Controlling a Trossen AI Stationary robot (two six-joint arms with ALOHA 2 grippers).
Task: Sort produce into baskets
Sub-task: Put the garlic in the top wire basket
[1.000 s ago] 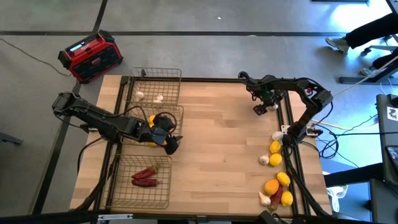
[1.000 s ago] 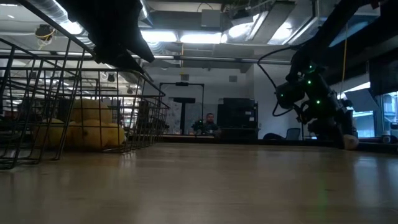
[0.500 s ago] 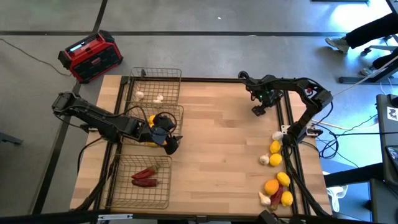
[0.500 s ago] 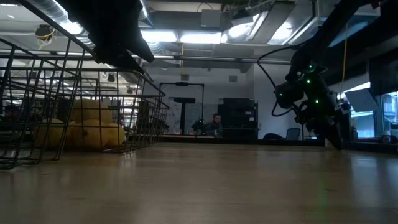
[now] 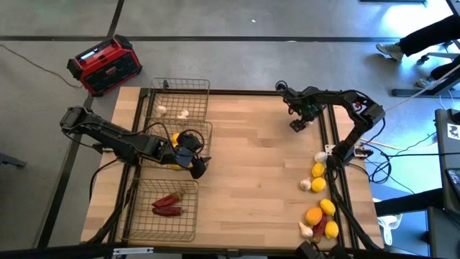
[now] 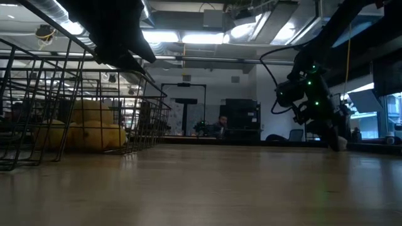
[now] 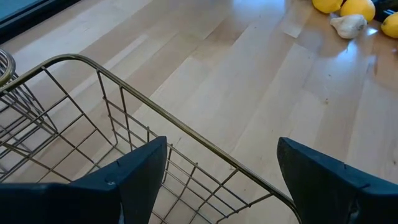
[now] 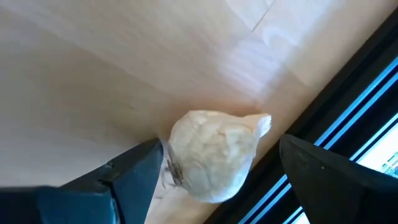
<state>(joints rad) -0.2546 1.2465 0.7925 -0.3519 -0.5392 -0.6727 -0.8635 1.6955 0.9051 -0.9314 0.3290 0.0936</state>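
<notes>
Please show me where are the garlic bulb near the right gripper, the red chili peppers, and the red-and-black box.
garlic bulb (image 8: 211,155): right wrist view, middle of bulb.
red chili peppers (image 5: 167,204): high view, middle of the pair.
red-and-black box (image 5: 105,65): high view, top face.

A: High view evenly lit; glare seen on the table toward 3 o'clock.
B: Low view dim, backlit by ceiling lights at 12 o'clock; garlic rendered soft.

Overhead and low views share the table; wrist views sit close, perhaps angled down
</notes>
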